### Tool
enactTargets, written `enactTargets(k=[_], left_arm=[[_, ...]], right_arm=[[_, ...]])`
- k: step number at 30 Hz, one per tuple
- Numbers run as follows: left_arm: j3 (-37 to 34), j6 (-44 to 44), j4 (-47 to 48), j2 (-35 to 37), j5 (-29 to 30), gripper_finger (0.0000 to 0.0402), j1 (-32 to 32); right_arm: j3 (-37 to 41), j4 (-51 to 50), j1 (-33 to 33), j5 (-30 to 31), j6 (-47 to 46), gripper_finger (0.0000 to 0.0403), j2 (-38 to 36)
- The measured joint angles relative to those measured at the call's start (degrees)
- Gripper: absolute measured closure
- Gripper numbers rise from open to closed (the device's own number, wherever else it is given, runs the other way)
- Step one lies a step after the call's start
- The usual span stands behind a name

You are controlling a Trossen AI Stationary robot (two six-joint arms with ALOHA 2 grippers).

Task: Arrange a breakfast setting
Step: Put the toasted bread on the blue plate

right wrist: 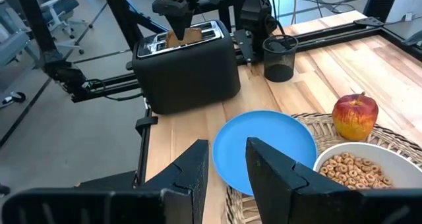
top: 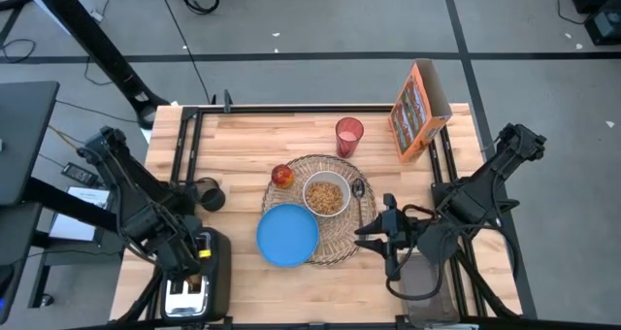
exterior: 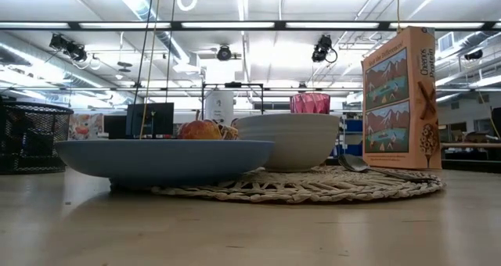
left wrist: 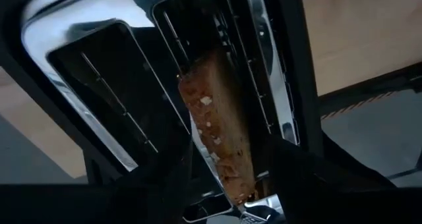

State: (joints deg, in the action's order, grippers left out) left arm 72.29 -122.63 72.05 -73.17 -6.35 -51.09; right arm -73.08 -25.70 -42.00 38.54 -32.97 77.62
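Observation:
A black toaster [top: 194, 281] stands at the table's near left corner, with a toast slice [left wrist: 217, 138] upright in one of its slots. My left gripper [top: 201, 254] is right above it, pointing down, part open around the slice; it also shows in the right wrist view [right wrist: 178, 13]. On the wicker placemat [top: 340, 245] are the blue plate [top: 287, 235], the white bowl [top: 326, 195] with cereal, the apple [top: 282, 176] and the spoon [top: 359, 189]. The pink cup [top: 348, 136] and cereal box [top: 419, 109] stand behind. My right gripper [top: 374, 235] is open and empty at the placemat's right edge. My left gripper holds its two fingers apart on either side of the toast's top edge [right wrist: 186, 34], from above, pointing down. The slice stands upright, its upper part out of the toaster and its lower part in the slot [left wrist: 198, 66].
A black cup [top: 210, 194] stands left of the placemat, just behind the toaster. Black rails [top: 184, 146] run along the table's left, far and right edges. Bare wood lies near the front edge and at the far left.

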Motion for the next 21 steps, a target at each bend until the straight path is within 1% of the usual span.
enactTargets(k=[5, 14, 18, 21], left_arm=[[0.00, -1.28, -0.78, -0.34, -0.18, 0.0225, 0.00], [0.00, -3.32, -1.92, -0.34, -0.27, 0.0299, 0.00], [0.00, -3.43, -1.95, -0.34, -0.27, 0.0324, 0.01], [0.00, -3.18, -1.97, -0.34, -0.25, 0.0339, 0.20]], right_arm=[[0.00, -0.19, 0.65, 0.00, 0.60, 0.0292, 0.00], [0.00, -1.08, 0.96, -0.02, 1.64, 0.0292, 0.02], [0.00, -1.46, 0.98, -0.02, 1.85, 0.0292, 0.02], [0.00, -1.43, 0.97, 0.00, 4.44, 0.0292, -0.02]])
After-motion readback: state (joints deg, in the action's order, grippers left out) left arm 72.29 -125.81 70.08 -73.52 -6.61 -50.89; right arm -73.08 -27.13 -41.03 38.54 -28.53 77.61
